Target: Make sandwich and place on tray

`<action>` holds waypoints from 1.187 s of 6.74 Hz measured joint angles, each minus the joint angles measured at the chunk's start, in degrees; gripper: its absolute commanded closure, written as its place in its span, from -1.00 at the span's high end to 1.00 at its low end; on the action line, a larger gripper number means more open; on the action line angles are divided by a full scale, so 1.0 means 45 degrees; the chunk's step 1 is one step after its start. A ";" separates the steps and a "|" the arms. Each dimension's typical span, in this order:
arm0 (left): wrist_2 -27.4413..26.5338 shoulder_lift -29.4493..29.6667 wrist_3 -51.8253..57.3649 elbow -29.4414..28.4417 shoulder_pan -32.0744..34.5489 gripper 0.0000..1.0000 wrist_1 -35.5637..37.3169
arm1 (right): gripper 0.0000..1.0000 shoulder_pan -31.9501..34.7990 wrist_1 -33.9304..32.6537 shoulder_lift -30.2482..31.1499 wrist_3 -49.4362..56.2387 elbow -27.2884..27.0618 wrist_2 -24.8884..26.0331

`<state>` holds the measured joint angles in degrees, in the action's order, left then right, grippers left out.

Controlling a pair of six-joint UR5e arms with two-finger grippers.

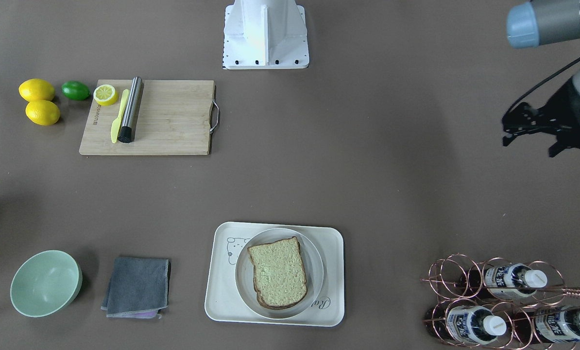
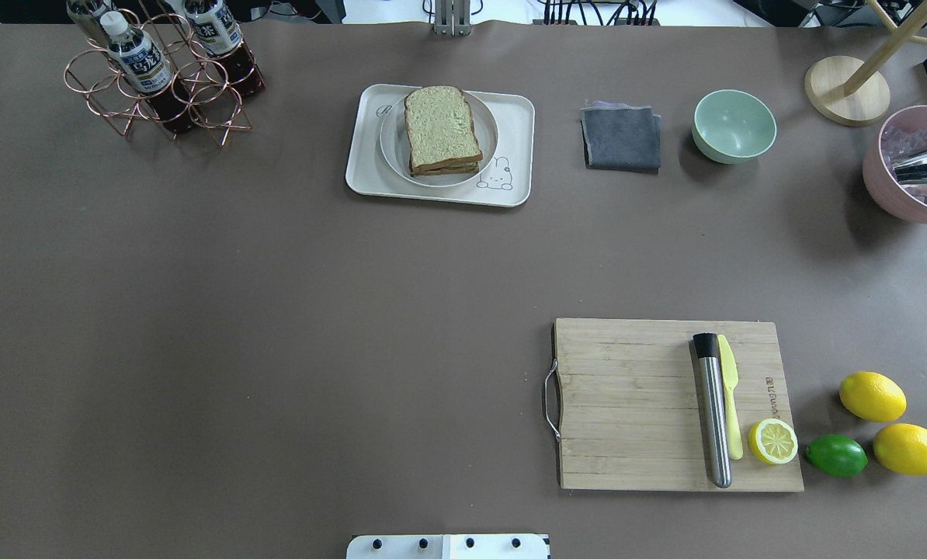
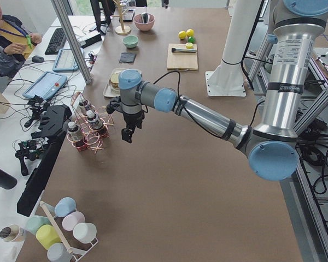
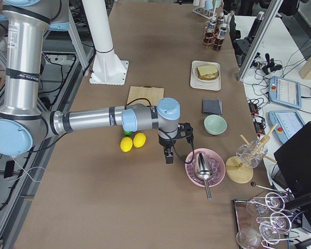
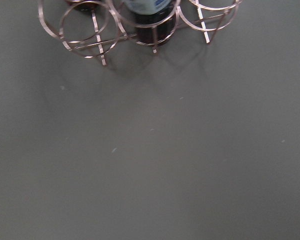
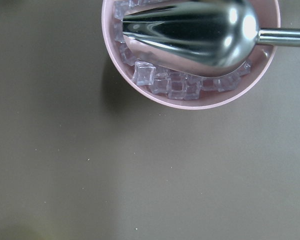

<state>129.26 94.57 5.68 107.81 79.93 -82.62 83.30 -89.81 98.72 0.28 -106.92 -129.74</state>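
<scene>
The sandwich (image 1: 277, 272) is two stacked bread slices, the pale speckled top slice facing up. It lies on a round white plate (image 1: 315, 265) that sits on the cream tray (image 1: 329, 301). No egg shows. It also shows in the overhead view (image 2: 441, 128) on the tray (image 2: 514, 116). My left gripper (image 1: 508, 131) hangs over bare table near the bottle rack, far from the tray; it is open. My right gripper (image 4: 169, 155) hovers beside a pink bowl, and it is open.
A copper rack with bottles (image 1: 494, 301) stands near the left gripper. A wooden cutting board (image 2: 634, 404) holds a metal muddler, a yellow knife and a lemon half. Lemons and a lime (image 2: 836, 456), a grey cloth (image 2: 621, 138), a green bowl (image 2: 734, 124) and a pink bowl of ice with a scoop (image 4: 205, 167) are about.
</scene>
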 measured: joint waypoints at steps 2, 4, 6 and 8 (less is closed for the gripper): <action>0.0036 -0.0888 0.2983 -0.0748 0.1782 0.93 -0.0039 | 1.00 0.0182 -0.0059 -0.0040 0.0290 0.0131 0.0097; 0.0050 -0.1808 0.4669 -0.0962 0.2935 0.95 -0.0131 | 1.00 0.0371 -0.0062 0.0024 0.0471 0.0152 0.0106; 0.0119 -0.2360 0.4635 -0.0872 0.3188 0.95 -0.0223 | 1.00 0.0616 -0.0070 0.0267 0.0979 0.0135 0.0097; 0.0136 -0.2433 0.4323 -0.0819 0.3226 0.95 -0.0250 | 1.00 0.0733 -0.0063 0.0325 0.1097 0.0110 0.0097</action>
<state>129.87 83.62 25.14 104.12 94.45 -83.75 86.60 -90.09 100.19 5.22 -106.42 -129.31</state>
